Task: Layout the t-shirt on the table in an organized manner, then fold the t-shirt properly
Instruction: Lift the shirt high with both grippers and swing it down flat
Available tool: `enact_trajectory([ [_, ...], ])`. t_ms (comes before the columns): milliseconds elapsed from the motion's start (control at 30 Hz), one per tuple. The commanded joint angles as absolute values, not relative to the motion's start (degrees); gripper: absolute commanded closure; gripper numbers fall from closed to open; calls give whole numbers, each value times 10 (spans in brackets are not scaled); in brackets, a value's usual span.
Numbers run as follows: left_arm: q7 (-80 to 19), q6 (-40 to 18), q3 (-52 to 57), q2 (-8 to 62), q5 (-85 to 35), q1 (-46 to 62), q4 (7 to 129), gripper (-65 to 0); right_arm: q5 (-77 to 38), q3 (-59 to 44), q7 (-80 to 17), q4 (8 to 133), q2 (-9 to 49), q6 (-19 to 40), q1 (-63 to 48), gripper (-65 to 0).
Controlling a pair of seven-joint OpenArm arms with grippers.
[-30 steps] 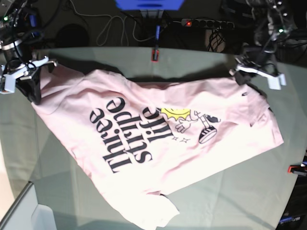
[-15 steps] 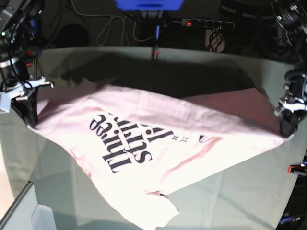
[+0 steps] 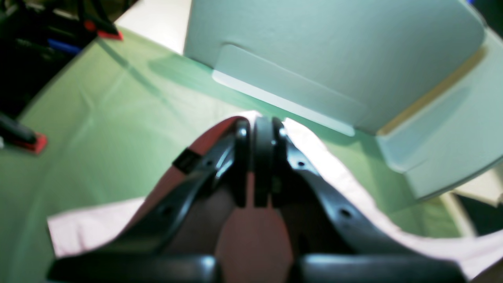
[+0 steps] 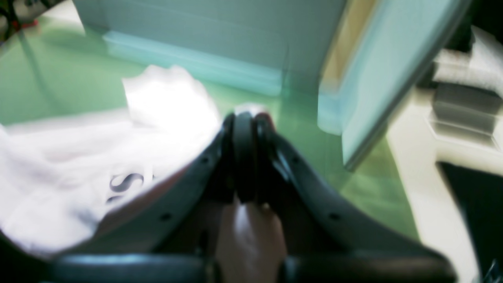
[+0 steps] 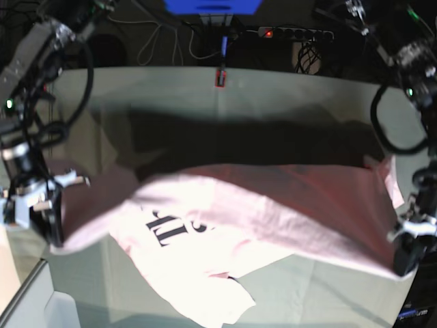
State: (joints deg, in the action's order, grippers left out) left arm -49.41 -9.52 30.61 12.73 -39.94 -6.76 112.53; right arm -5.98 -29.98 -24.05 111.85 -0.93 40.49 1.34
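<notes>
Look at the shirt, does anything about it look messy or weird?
Yes. The t-shirt is not flat on the table. Its far edge hangs lifted between the left tool and the right tool, doubled toward the near side over the lettering, and its lowest corner is crumpled near the front edge.

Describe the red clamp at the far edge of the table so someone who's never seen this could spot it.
Find the table, draped in grey-green cloth. Follow its far edge to the middle, above the pink t-shirt. The clamp is a small upright red piece there, the only bright red on that edge.
</notes>
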Motion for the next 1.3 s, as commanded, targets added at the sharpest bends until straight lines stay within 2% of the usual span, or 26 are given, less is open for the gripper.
enact_trajectory([
  [0, -475, -95, 292, 142, -390, -103, 1134, -2, -55, -295, -233, 1128, -4, 400, 46, 0],
  [300, -476, -95, 188, 179, -310, -299, 1084, -2, -7, -294, -312, 1132, -4, 400, 225, 0],
  [567, -476, -95, 166, 199, -306, -420, 1084, -2, 8, -291, -307, 1161, -1, 400, 296, 0],
  [1000, -476, -95, 181, 268, -314, -423, 1149, -2, 7, -291, -305, 1168, -5, 400, 438, 0],
  [1267, -476, -95, 233, 265, -340, -415, 1149, -2, 7, -291, -305, 1172, -2, 400, 491, 0],
])
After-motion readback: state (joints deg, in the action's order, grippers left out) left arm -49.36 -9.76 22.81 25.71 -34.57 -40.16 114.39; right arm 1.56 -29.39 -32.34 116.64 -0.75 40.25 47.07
